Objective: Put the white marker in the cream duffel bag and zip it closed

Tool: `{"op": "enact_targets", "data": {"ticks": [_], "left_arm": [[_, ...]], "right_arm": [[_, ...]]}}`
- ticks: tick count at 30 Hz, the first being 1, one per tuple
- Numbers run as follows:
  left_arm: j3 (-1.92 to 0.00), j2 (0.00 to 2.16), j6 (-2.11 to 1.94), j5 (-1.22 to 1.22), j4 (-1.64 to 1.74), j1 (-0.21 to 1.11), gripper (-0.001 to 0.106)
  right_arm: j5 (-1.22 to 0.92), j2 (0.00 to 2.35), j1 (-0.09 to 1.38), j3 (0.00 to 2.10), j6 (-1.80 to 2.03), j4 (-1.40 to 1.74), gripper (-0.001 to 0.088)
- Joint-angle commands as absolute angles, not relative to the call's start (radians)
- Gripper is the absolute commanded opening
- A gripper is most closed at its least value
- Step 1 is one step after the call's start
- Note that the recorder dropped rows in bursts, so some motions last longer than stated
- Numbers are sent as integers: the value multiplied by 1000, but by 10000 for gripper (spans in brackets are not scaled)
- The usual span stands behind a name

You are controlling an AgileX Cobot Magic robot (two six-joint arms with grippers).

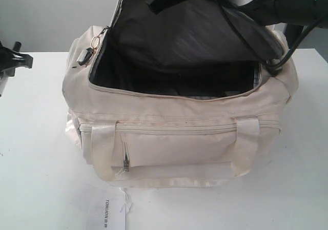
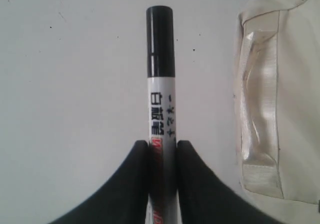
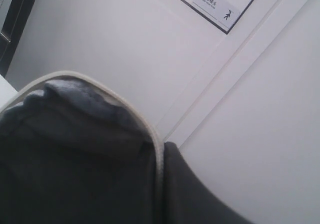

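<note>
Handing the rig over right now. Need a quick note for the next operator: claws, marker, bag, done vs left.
Left claw: shut on the white marker, cap end pointing away from the claw, over the table beside the cream duffel bag.
Right claw: shut, apparently pinching the top flap and holding it up.
Done: marker gripped, bag open.
Left: drop the marker into the bag, lower the flap, zip it closed.

A cream duffel bag (image 1: 179,143) sits on the white surface (image 1: 41,179), top flap raised, dark lining showing. A white marker (image 2: 160,99), black cap outward, is pinched in the left gripper (image 2: 161,146) beside the bag.
</note>
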State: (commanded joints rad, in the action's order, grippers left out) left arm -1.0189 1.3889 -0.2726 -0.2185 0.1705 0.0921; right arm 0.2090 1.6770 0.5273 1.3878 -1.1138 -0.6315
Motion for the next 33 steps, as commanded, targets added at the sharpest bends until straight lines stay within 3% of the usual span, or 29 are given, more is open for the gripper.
{"op": "enact_targets", "data": {"ticks": [9,19,24,33], "left_arm": [[-708,1137,-273,307,173,92,0],[-535,1087,-538,774,356,92,0],[-533,1087,-631,906,531,92,0],[-536,1092,-658,1002,548,151,0]], "right_arm": [[209,1677,527,1388,-1114,-632,0],[207,1677,527,1388,-1114,-632,0],[208,1677,527,1388,-1114,-632,0],[208,1677,527,1388,-1114,-632,0]]}}
